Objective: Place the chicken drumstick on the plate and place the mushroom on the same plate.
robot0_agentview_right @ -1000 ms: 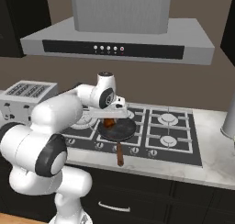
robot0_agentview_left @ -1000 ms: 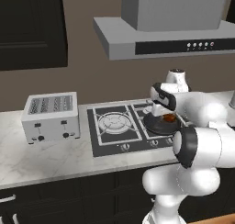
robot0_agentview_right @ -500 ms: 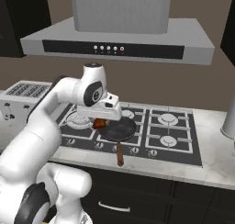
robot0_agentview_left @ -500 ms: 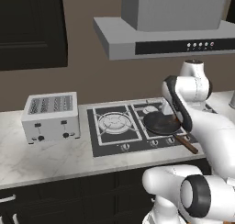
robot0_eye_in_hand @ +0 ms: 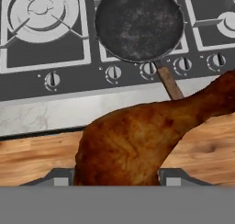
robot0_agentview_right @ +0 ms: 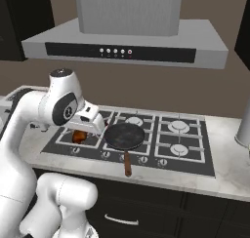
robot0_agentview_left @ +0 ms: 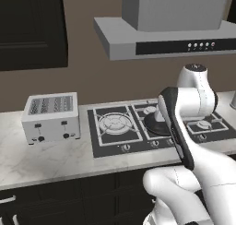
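My pincer (robot0_agentview_right: pixel 80 133) is clamped on the one chicken drumstick (robot0_eye_in_hand: pixel 137 140), carrying it in the air in front of the stove (robot0_agentview_right: pixel 161 149). One frying pan (robot0_agentview_right: pixel 125 135) sits on the stove, beyond the drumstick.

A pale marble counter (robot0_agentview_left: pixel 41 162) is seen carrying a black stove (robot0_agentview_right: pixel 188 149). A toaster (robot0_agentview_left: pixel 50 117) is set left of the stove, and a frying pan (robot0_agentview_right: pixel 125 135) is placed on the stove.
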Controlling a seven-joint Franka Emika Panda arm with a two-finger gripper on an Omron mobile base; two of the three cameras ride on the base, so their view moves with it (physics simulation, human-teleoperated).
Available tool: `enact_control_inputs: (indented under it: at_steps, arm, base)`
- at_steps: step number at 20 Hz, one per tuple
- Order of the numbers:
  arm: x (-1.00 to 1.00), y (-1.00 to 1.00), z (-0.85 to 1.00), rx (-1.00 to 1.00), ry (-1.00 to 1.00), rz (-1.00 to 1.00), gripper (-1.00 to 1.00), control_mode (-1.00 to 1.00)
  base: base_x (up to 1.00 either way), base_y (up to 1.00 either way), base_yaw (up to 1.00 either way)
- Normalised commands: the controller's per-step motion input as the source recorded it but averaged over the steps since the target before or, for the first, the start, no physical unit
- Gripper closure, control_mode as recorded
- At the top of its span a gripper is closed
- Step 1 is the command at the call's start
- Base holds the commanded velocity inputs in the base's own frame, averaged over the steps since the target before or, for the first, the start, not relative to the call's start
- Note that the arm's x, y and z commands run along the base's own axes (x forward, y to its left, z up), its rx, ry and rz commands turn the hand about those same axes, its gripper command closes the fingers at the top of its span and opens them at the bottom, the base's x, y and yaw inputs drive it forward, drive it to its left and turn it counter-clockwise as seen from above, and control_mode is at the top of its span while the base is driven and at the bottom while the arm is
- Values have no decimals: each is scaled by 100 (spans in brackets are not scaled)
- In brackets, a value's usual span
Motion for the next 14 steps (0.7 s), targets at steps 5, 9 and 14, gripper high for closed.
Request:
enact_control_inputs:
  at_steps: [5,9,14]
  arm:
    - [-36,3,1,0,-4,0,100,-100]
    - [-3,0,0,0,0,0,100,-100]
    - [-1,0,0,0,0,0,100,-100]
  base:
    - [0,0,0]
    - [0,0,0]
    - [0,0,0]
